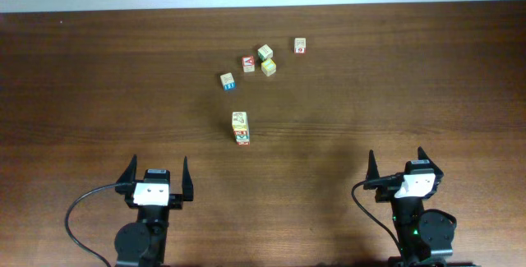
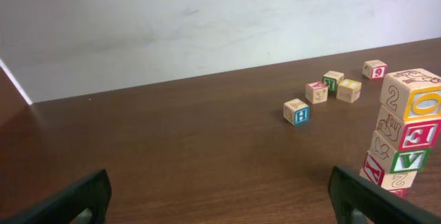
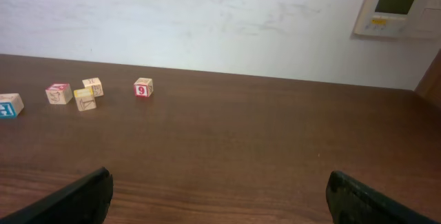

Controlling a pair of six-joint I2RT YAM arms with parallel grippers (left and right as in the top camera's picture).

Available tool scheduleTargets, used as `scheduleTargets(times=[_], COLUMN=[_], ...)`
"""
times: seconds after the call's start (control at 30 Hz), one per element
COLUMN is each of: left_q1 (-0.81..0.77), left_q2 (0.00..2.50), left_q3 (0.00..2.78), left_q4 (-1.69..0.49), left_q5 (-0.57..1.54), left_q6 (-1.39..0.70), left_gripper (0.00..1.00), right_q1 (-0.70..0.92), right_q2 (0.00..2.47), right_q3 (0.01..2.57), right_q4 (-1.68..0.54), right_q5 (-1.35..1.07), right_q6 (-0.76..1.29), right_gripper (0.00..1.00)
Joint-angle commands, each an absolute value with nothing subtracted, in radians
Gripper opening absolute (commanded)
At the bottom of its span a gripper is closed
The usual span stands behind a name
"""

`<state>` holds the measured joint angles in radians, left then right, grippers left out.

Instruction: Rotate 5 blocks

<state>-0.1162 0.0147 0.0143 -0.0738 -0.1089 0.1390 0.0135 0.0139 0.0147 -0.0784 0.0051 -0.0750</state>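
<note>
A tilted stack of several lettered wooden blocks (image 1: 240,127) stands mid-table and fills the right edge of the left wrist view as the stack (image 2: 405,134). Behind it lie loose blocks: a red-printed one (image 1: 248,63), a green one (image 1: 265,52), a yellow one (image 1: 269,67) and a red "9" block (image 1: 300,46). The right wrist view shows the red "9" block (image 3: 143,87) far off to the left. My left gripper (image 1: 156,168) (image 2: 220,196) and right gripper (image 1: 396,162) (image 3: 219,196) rest near the front edge, both open and empty.
A similar cube with a blue mark (image 1: 227,80) (image 2: 296,112) lies left of the loose group. A white wall runs behind the table's far edge. A wall control panel (image 3: 398,7) shows at the upper right in the right wrist view.
</note>
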Motion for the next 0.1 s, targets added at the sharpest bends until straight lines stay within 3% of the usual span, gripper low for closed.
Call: scheduleTargets(times=[0.0,0.07], left_q1=[-0.115,-0.115], left_q2=[0.005,0.005], left_q3=[0.008,0.008], left_q4=[-0.073,-0.073], left_q5=[-0.109,-0.109], left_q6=[0.159,0.159], left_gripper=[0.99,0.99], right_q1=[0.006,0.006], right_q2=[0.004,0.004], right_q3=[0.006,0.006], right_q4=[-0.078,-0.078], right_q5=[0.000,0.000], right_q6=[-0.071,-0.071], right_gripper=[0.99,0.99])
